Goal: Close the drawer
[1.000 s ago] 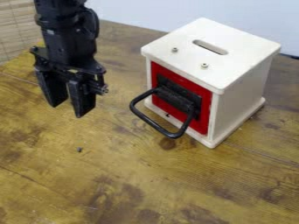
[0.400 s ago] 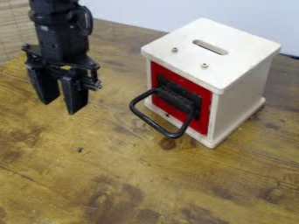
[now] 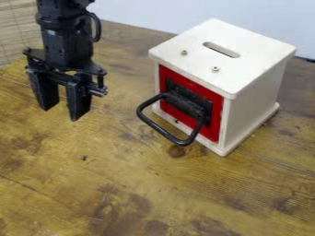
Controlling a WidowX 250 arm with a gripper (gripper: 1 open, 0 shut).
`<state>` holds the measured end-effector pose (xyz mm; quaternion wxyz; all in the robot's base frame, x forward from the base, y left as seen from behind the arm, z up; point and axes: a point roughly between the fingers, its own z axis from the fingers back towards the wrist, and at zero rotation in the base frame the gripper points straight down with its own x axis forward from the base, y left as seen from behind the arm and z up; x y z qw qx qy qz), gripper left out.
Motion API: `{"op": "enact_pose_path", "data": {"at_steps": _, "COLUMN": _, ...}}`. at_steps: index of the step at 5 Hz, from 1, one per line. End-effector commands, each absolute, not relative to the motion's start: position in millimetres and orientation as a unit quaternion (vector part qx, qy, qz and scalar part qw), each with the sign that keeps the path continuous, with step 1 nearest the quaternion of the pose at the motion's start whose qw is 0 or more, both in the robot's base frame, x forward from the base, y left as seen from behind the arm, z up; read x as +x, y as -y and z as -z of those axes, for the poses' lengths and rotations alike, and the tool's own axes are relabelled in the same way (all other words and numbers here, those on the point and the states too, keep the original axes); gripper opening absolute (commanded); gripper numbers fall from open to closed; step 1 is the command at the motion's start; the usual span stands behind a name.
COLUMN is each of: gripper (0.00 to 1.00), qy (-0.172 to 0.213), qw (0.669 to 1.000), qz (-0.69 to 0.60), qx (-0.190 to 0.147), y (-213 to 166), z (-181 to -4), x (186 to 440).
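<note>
The drawer (image 3: 191, 101) is the red front panel of a small white cube box (image 3: 240, 64), with a dark recessed centre and a large black loop handle (image 3: 167, 120) reaching out toward the front left. The panel looks flush with the box front. My gripper (image 3: 63, 103) hangs over the wooden table to the left of the box, well apart from the handle. Its two dark fingers (image 3: 81, 100) point down with a gap between them, open and empty.
The wooden table (image 3: 147, 184) has a worn, stained surface. The white box has a slot (image 3: 222, 49) in its top. A white wall runs along the back. A light woven edge (image 3: 10, 37) shows at the far left.
My gripper has shifted slightly to the left, away from the box. The drawer and handle have not moved.
</note>
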<state>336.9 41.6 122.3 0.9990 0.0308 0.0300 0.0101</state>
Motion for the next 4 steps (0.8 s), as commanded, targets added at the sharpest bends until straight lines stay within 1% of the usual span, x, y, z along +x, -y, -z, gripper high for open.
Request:
{"op": "enact_pose_path", "data": {"at_steps": 1, "gripper": 0.00, "qy": 0.012, "qw": 0.999, "qz": 0.014, "qx": 0.033, "y": -26.7, "z": -147.3, "x": 338.7}}
{"op": "enact_pose_path", "data": {"at_steps": 2, "gripper": 0.00, "qy": 0.036, "qw": 0.999, "qz": 0.026, "qx": 0.023, "y": -22.5, "z": -149.6, "x": 336.3}}
{"op": "enact_pose_path", "data": {"at_steps": 3, "gripper": 0.00, "qy": 0.048, "qw": 0.997, "qz": 0.055, "qx": 0.010, "y": -21.2, "z": -150.4, "x": 335.6}}
{"op": "enact_pose_path", "data": {"at_steps": 4, "gripper": 1.00, "qy": 0.015, "qw": 0.999, "qz": 0.040, "qx": 0.031, "y": -29.3, "z": -144.7, "x": 341.0}}
